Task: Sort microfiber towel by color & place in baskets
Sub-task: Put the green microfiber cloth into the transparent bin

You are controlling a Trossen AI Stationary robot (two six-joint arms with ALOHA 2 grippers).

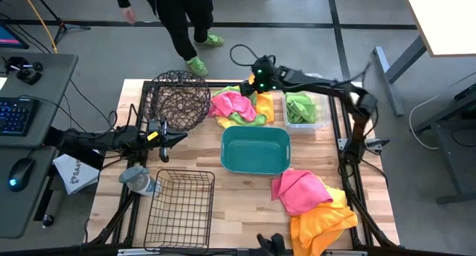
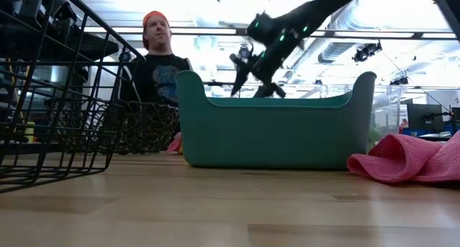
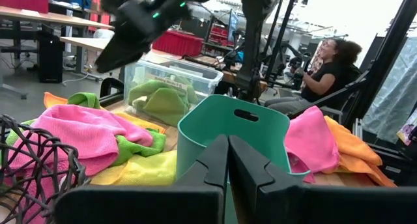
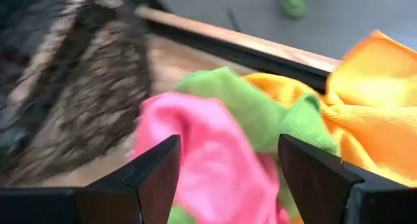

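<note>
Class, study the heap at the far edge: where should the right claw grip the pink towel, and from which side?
Grip the raised fold on top of the pink towel, coming straight down from above. It lies crumpled over green cloth, so its bunched ridge gives the open right claw, already above it, something to pinch.

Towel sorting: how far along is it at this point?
Done: green towels lie in the clear bin. In hand: the open right gripper hovers over the mixed pile. Left: that pile and the pink and orange towels; teal tub, round wire basket and rectangular basket hold none.
</note>
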